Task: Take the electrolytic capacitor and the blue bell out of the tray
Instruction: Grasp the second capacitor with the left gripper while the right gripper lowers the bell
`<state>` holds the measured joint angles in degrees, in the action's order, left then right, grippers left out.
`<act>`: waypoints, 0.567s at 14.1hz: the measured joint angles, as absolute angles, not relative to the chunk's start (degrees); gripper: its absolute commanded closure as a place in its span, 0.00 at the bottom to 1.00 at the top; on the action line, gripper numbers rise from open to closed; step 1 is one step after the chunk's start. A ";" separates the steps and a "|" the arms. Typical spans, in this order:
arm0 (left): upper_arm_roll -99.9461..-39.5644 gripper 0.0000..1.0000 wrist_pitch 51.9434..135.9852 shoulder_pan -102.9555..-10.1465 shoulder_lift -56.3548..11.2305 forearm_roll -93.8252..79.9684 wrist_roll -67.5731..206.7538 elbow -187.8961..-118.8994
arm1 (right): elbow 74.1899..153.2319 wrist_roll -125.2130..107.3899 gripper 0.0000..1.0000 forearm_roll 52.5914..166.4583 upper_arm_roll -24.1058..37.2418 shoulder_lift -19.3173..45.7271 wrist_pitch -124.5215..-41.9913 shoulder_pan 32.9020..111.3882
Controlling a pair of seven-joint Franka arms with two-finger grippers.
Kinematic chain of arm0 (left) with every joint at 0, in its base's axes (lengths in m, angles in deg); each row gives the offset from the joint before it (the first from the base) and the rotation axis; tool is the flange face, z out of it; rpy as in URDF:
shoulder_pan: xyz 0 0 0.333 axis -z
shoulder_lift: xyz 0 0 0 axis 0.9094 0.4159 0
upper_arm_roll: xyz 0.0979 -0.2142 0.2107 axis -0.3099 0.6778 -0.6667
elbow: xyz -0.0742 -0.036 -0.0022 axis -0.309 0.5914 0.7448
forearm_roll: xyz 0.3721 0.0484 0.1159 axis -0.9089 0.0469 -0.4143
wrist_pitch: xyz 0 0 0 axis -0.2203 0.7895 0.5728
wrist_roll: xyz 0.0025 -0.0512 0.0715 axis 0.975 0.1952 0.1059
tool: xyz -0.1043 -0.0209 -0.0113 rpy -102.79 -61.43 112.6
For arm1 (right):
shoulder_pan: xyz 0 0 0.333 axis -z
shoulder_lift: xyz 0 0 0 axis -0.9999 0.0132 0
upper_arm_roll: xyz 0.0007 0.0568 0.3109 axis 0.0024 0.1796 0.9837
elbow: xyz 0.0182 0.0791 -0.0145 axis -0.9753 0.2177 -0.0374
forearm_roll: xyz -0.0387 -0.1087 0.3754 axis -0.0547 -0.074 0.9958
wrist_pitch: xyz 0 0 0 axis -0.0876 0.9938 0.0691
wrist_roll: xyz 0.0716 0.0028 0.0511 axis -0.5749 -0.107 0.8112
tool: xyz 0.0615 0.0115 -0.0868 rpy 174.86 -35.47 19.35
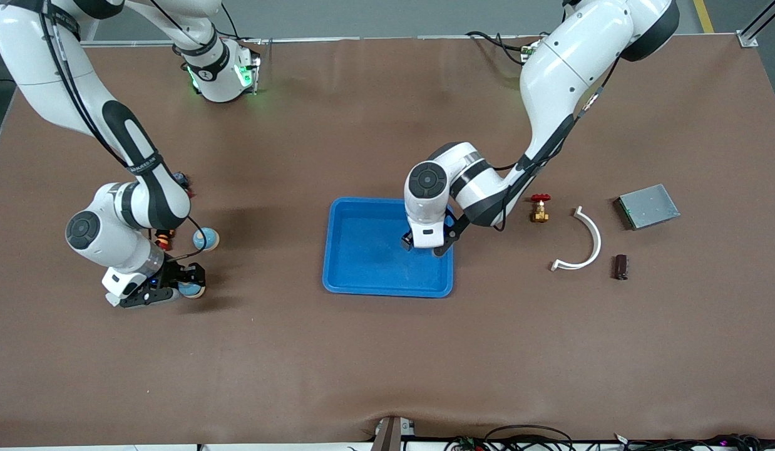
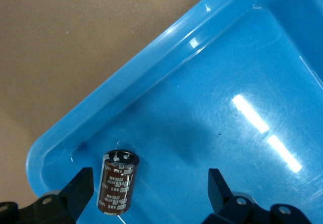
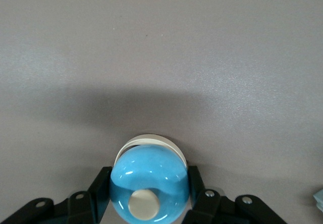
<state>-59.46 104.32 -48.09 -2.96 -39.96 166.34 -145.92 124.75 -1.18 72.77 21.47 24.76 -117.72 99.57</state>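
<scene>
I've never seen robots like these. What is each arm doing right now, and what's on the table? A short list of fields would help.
left tool: open, low inside the blue tray, beside its edge toward the left arm's end
capacitor: lying in the tray between the open fingers, near one finger, not yet gripped
right tool: shut on the blue bell, at the table toward the right arm's end
second blue bell: on the table next to the right arm
other items: red-handled valve, white curved strip, grey box, small dark part
</scene>
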 measured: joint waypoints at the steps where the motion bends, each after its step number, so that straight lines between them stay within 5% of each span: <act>1: -59.46 0.00 104.32 -48.09 -2.96 -39.96 166.34 -145.92 | 124.62 -1.17 1.00 72.77 21.43 24.94 -117.72 99.57; 4: -59.46 0.00 104.32 -48.01 -2.96 -39.96 166.34 -145.94 | 124.11 -1.13 1.00 72.77 21.39 25.39 -117.72 99.58; 5: -59.46 0.00 104.32 -47.91 -2.96 -39.96 166.34 -145.94 | 123.93 -1.12 0.92 72.77 21.39 25.52 -117.72 99.58; 6: -59.46 0.00 104.32 -47.83 -2.96 -39.96 166.46 -145.94 | 123.79 -1.13 0.12 72.77 21.38 25.62 -117.71 99.58; 7: -59.46 0.00 104.32 -47.76 -2.96 -39.96 166.79 -145.94 | 123.66 -1.13 0.00 72.77 21.36 25.71 -117.71 99.59; 8: -59.46 0.00 104.33 -47.68 -2.96 -39.96 166.96 -145.94 | 123.54 -1.13 0.00 72.77 21.35 25.79 -117.71 99.61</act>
<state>-59.46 104.33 -47.68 -2.96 -39.96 166.96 -145.94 123.54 -1.13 72.77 21.35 25.79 -117.71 99.61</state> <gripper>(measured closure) 0.000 0.282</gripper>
